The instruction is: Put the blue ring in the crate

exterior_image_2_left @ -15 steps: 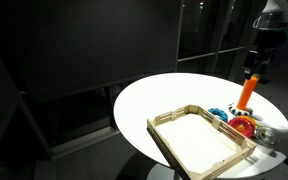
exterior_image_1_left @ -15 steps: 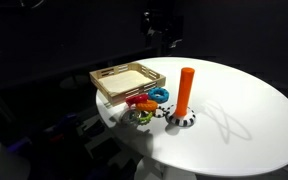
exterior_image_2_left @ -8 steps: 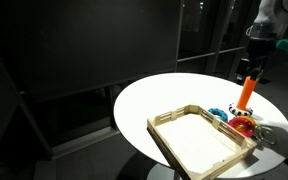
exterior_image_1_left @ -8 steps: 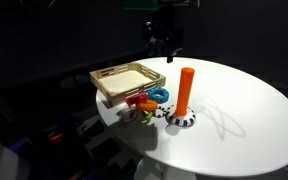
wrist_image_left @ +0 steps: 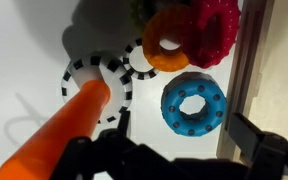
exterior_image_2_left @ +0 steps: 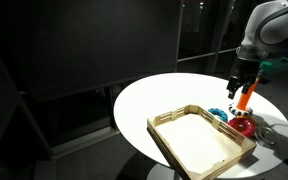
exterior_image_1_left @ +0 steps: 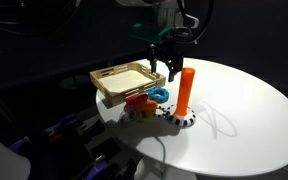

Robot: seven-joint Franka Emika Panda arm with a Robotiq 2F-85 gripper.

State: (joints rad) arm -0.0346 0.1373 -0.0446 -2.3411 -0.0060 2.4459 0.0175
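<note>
The blue ring (wrist_image_left: 193,103) lies flat on the white table beside the crate's wooden wall (wrist_image_left: 246,60). It also shows in both exterior views (exterior_image_1_left: 160,95) (exterior_image_2_left: 218,112). The crate (exterior_image_1_left: 127,80) (exterior_image_2_left: 199,140) is a shallow light-wood tray at the table's edge. My gripper (exterior_image_1_left: 166,68) (exterior_image_2_left: 236,88) (wrist_image_left: 179,142) hangs open and empty well above the blue ring. Its fingers (wrist_image_left: 252,135) are still higher than the ring, not touching it.
An orange peg (exterior_image_1_left: 185,90) (exterior_image_2_left: 246,97) (wrist_image_left: 69,125) stands on a black-and-white base (wrist_image_left: 96,85) close to the gripper. An orange ring (wrist_image_left: 167,42), a red ring (wrist_image_left: 216,30) and a yellow-green ring (wrist_image_left: 139,8) lie beside the blue one. The table's edge is near the rings.
My gripper has come down from high at the back of the table to well above the blue ring. The rings, peg and crate have not moved.
</note>
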